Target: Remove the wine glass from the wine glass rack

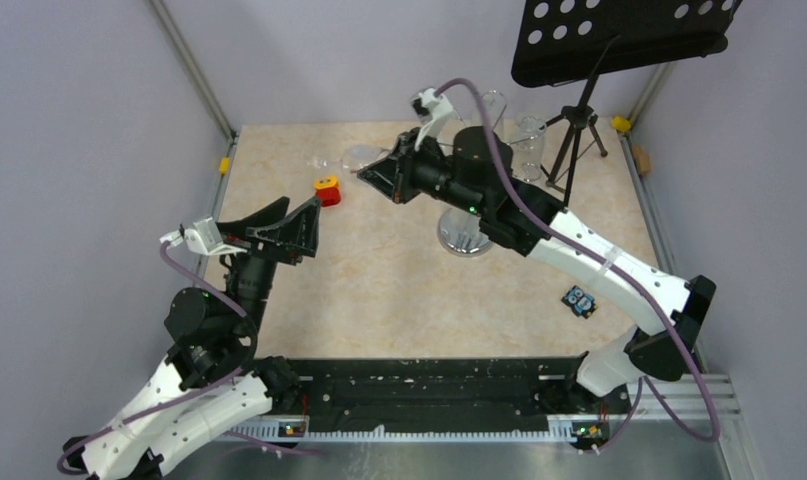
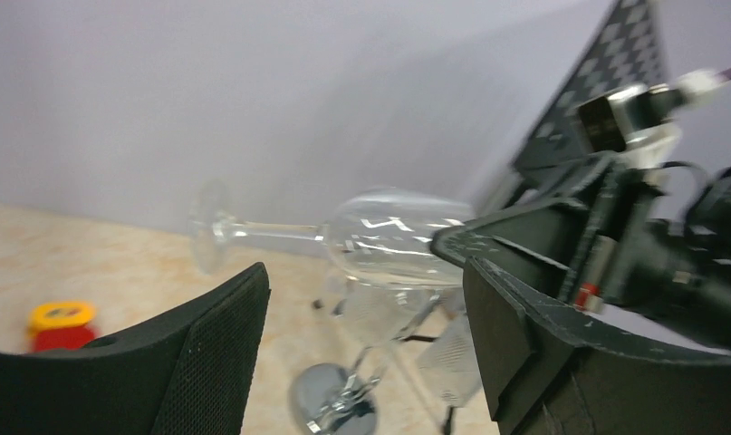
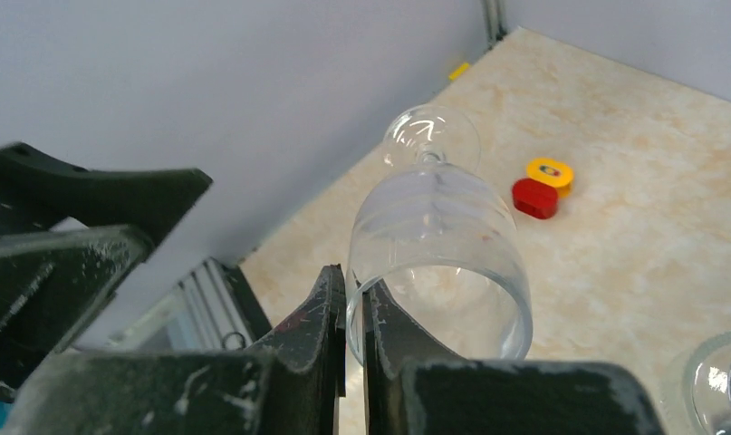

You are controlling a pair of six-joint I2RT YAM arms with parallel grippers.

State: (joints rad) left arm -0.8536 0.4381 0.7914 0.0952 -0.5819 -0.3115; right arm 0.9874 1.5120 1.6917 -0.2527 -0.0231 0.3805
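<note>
My right gripper is shut on the rim of a clear wine glass. It holds the glass level in the air, foot pointing left, away from the wine glass rack. In the right wrist view one finger is inside and one outside the rim of the glass, with the gripper pinching it. The rack's chrome disc base stands mid-table, its pole and arms mostly hidden by my right arm. My left gripper is open and empty, left of and below the glass. The rack base shows blurred between my left fingers.
Two more glasses hang at the back by the rack. A black tripod music stand stands at the back right. A red and yellow block lies near the left gripper. A small blue-black item lies at the right.
</note>
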